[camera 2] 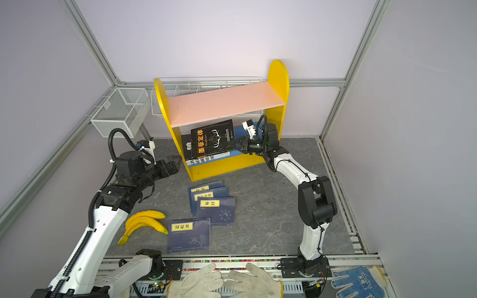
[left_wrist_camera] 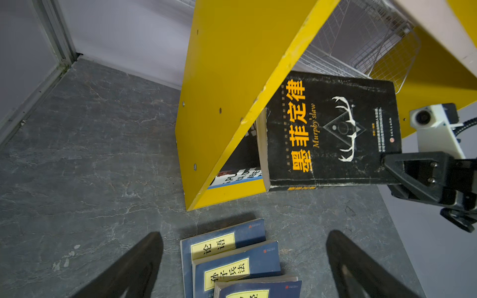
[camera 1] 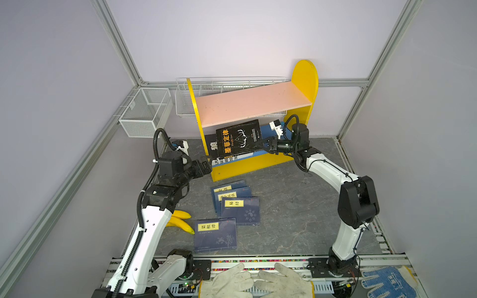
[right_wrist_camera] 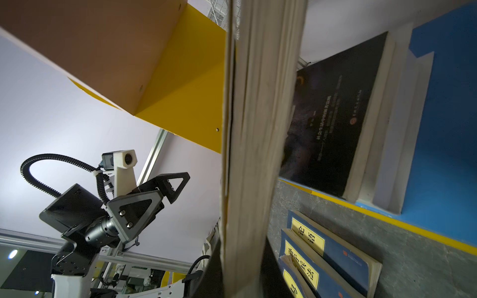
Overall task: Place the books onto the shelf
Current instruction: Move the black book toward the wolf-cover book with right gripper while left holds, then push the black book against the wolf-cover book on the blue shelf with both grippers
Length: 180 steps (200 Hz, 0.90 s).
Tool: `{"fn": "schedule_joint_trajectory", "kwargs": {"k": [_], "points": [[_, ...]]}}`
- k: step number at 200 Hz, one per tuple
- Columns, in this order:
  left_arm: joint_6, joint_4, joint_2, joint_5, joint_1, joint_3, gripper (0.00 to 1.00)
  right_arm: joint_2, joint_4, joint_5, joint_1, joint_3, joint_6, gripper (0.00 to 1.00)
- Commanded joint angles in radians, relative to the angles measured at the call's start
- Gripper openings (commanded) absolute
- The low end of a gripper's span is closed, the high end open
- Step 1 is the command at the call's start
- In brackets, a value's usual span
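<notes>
The black orange-titled book (camera 1: pixel 238 138) is clamped at its edge by the right gripper (camera 1: pixel 264 146) and held tilted before the lower opening of the shelf (camera 1: pixel 305 77). Just beyond it, a second black book (camera 1: pixel 212 147) and a white book (camera 1: pixel 224 161) are seen, apparently stacked inside. Farther off, the left gripper (camera 1: pixel 207 165) is held spread and empty beside the shelf's side, with four navy books (camera 1: pixel 240 206) lying flat between the arms.

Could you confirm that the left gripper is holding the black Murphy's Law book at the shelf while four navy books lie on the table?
Not quite: the right gripper holds the black Murphy's Law book, as both top views show; the left gripper is open and empty.
</notes>
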Motion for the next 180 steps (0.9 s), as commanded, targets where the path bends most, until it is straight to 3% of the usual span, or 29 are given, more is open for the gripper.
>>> {"fn": "schedule_joint_trajectory", "kwargs": {"k": [1,43,93,180], "points": [[0.013,0.063,0.005,0.099,0.014,-0.025,0.99,0.021,-0.096,-0.022,0.025,0.111,-0.121,0.08],[0.020,0.121,0.050,0.132,0.014,-0.038,0.99,0.134,-0.167,-0.013,0.039,0.260,-0.163,0.08],[0.009,0.176,0.103,0.097,0.014,-0.048,0.99,0.226,-0.258,-0.039,0.046,0.397,-0.204,0.09],[-0.016,0.260,0.217,0.040,0.014,-0.041,0.99,0.305,-0.204,-0.056,0.050,0.454,-0.147,0.09]]}}
